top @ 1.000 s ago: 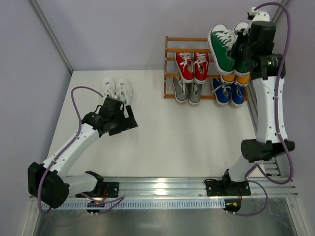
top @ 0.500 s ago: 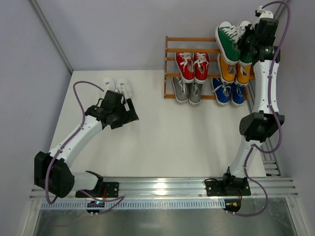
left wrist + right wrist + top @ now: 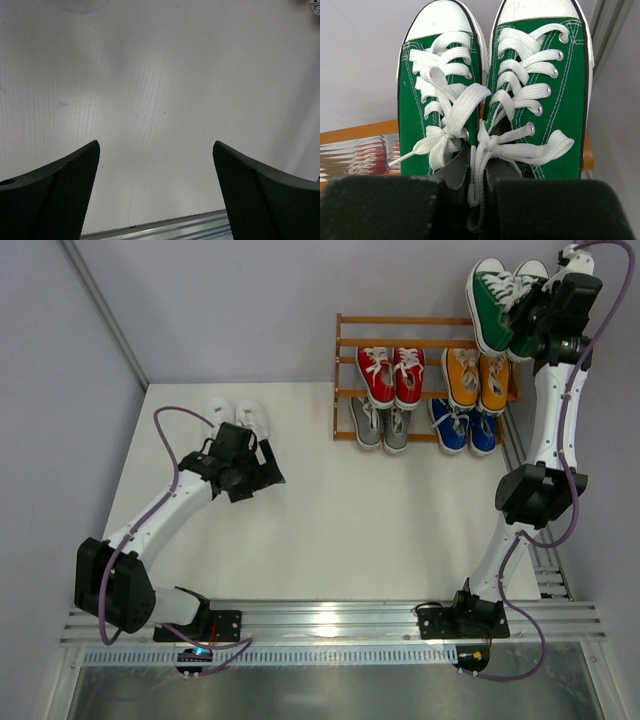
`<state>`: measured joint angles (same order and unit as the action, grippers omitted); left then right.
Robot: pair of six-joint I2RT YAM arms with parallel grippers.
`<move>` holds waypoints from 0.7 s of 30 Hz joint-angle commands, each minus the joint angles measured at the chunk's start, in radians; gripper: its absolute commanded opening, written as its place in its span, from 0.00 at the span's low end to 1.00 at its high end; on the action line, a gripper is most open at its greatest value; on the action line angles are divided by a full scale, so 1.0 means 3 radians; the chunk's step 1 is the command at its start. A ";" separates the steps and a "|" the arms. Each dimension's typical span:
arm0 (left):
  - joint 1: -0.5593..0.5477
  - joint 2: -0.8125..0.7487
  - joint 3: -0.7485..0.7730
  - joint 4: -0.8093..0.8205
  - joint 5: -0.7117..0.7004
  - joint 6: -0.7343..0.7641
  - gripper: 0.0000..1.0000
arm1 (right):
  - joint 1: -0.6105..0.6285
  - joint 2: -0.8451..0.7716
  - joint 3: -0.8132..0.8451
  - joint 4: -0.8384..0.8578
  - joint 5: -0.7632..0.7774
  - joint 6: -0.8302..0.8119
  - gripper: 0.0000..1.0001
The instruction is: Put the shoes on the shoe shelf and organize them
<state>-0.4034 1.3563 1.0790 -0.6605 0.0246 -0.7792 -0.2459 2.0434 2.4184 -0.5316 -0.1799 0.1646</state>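
Observation:
My right gripper (image 3: 528, 322) is shut on the green shoes (image 3: 492, 302), pinching the inner collars of both together (image 3: 479, 200). The pair hangs toes-up above the back right corner of the shoe shelf (image 3: 400, 320), whose slat (image 3: 360, 132) shows under the green shoes (image 3: 440, 95). On the shelf sit red shoes (image 3: 392, 375), orange shoes (image 3: 476, 378), grey shoes (image 3: 380, 425) and blue shoes (image 3: 463, 430). White shoes (image 3: 240, 418) stand on the table at left. Just in front of them my left gripper (image 3: 262, 472) is open (image 3: 155, 150) over bare table.
The white table (image 3: 350, 520) ends at a metal rail (image 3: 340, 620) along the near edge. A grey wall stands close behind the shelf and at the right. A slanted metal post (image 3: 105, 310) runs along the back left.
My right arm has carried the green pair back and to the right, uncovering the orange shoes. My left gripper has edged slightly toward the white shoes.

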 commanded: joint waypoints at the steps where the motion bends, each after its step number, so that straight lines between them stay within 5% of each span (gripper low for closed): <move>1: 0.0025 -0.0006 0.0126 0.0131 0.0056 -0.0077 0.91 | 0.0027 -0.0026 0.0268 0.0877 -0.0244 0.0172 0.04; 13: 0.0025 -0.0221 -0.0038 0.0146 -0.0026 -0.0271 0.91 | 0.0017 0.0051 0.0161 0.0857 -0.0270 0.0315 0.05; 14: 0.0025 -0.0236 -0.0048 0.0141 -0.0031 -0.0271 0.91 | 0.0017 0.0046 0.0156 0.0852 -0.0270 0.0326 0.23; 17: 0.0025 -0.0287 -0.0048 0.0121 -0.0046 -0.0261 0.91 | 0.0017 -0.0005 0.0181 0.0846 -0.0270 0.0341 0.54; 21: 0.0025 -0.0308 0.0003 0.0116 -0.0051 -0.0225 0.95 | 0.0017 -0.0143 0.0278 0.0882 -0.0239 0.0356 0.86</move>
<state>-0.4034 1.2945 1.0668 -0.6468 0.0196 -0.8536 -0.2386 2.1082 2.4298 -0.3801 -0.2474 0.2649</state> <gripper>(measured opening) 0.937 0.830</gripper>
